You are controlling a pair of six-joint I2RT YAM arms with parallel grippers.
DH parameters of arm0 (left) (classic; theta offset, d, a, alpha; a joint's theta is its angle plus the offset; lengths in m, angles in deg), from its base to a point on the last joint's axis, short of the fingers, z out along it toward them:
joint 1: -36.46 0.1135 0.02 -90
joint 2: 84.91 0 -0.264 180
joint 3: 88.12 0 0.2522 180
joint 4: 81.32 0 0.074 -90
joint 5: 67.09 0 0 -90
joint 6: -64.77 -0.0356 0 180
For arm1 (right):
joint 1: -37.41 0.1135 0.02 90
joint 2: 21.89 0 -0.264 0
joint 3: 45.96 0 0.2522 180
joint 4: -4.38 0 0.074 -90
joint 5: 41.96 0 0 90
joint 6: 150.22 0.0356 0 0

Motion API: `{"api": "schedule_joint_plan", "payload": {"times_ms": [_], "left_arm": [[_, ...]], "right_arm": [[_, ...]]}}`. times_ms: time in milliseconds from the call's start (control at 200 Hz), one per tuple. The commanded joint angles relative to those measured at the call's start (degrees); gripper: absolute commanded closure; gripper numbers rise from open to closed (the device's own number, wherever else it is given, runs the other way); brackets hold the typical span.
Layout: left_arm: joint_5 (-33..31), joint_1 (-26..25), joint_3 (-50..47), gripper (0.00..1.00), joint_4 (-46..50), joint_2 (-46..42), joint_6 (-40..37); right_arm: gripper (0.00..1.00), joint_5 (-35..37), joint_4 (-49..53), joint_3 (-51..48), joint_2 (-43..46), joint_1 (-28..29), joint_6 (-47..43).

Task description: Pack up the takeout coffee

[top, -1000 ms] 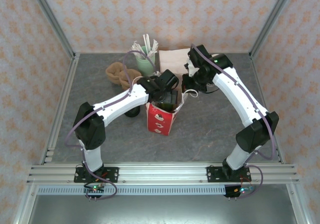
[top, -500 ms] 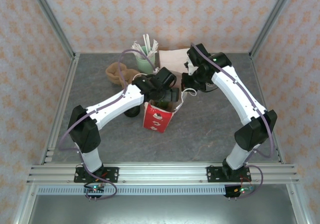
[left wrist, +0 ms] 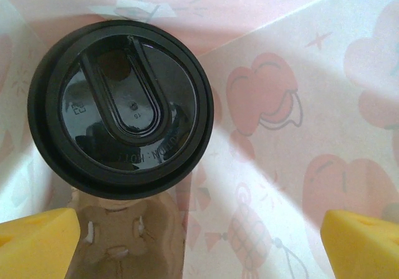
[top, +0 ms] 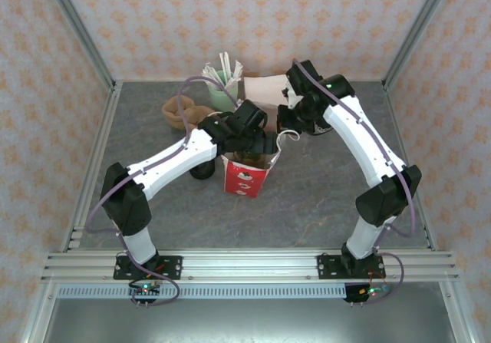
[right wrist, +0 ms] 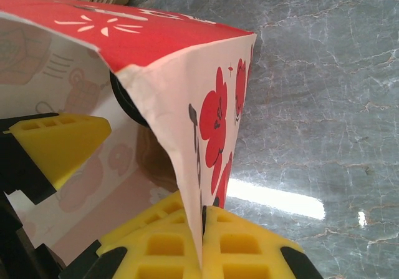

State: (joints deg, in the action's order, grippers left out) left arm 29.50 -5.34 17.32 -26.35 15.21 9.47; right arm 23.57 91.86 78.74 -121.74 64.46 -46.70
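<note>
Left gripper [left wrist: 199, 244] over coffee [left wrist: 121, 104] in bag [left wrist: 299, 73]

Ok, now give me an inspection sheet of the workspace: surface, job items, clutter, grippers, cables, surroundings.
Surface: grey marbled table, no spills seen.
Job's things: coffee cup, black lid on, inside the red bag; cardboard carrier at the bag's bottom.
Clutter: brown cardboard pile, green cup of stirrers, napkin stack, black round item left of the bag, partly hidden by the left arm.
Grippers: left gripper open above the cup; right gripper shut on the bag's rim.
Cables: purple cables run along both arms.
Surroundings: patterned walls, metal frame.
</note>
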Motion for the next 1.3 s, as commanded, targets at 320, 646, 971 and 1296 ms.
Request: {"api": "schedule_joint_plan", "payload": {"times_ms": [320, 646, 971, 1296], "left_arm": [[10.8, 0.8, 3.8, 0.01, -4.1, 0.2, 0.5], [12.1, 1.0, 6.7, 0.01, -2.1, -1.1, 0.2], [13.5, 1.6, 14.2, 0.01, 1.4, -1.4, 0.2], [11.2, 1.7, 18.1, 0.01, 4.5, -3.1, 0.2]], "right_arm": [[1.0, -0.9, 4.4, 4.6, -2.4, -2.0, 1.4], [1.0, -0.9, 4.7, 5.0, -2.8, -2.5, 1.0], [1.0, -1.8, 5.4, 5.5, -3.3, -2.9, 0.3], [1.0, -2.7, 6.6, 7.5, -4.8, -3.4, 0.0]]}}
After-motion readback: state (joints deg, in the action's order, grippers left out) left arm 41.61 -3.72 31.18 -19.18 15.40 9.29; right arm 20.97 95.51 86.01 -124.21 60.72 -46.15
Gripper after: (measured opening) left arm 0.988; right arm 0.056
